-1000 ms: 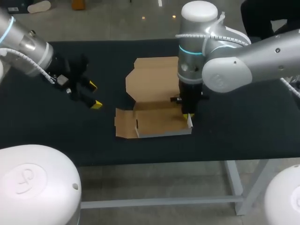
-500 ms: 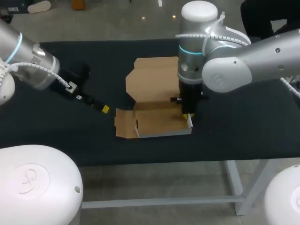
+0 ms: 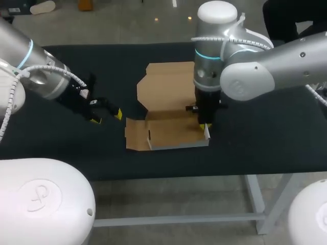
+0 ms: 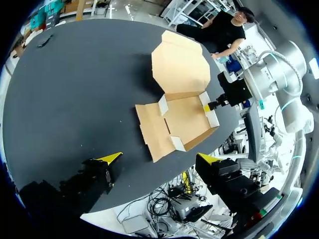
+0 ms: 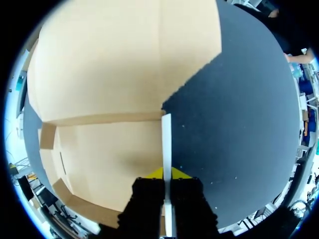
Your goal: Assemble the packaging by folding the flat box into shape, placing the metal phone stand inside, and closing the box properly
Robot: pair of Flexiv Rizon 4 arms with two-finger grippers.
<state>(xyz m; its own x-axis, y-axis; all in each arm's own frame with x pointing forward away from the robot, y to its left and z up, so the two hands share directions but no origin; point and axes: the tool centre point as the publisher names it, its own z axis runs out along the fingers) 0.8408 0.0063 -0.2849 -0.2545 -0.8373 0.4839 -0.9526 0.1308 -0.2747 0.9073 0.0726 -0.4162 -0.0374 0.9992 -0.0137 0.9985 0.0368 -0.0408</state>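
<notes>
From above, the box (image 3: 171, 133) lies mid-table (image 3: 265, 138), only half formed. Its lid (image 3: 164, 84) is spread flat on the far side and its left flap (image 3: 135, 133) is flat too. The right gripper (image 3: 204, 126) stands over the right edge, and the left gripper (image 3: 106, 117) hangs just left of the flap.

From the left wrist, the left gripper (image 4: 159, 158) is spread wide and empty, with the box (image 4: 184, 117) ahead of it.

From the right wrist, the right gripper (image 5: 166, 173) is pinched on the upright side wall (image 5: 166, 137).

I judge this an early stage. The left wall needs raising, the phone stand must go in (no view shows it), and the lid is not yet closed.
</notes>
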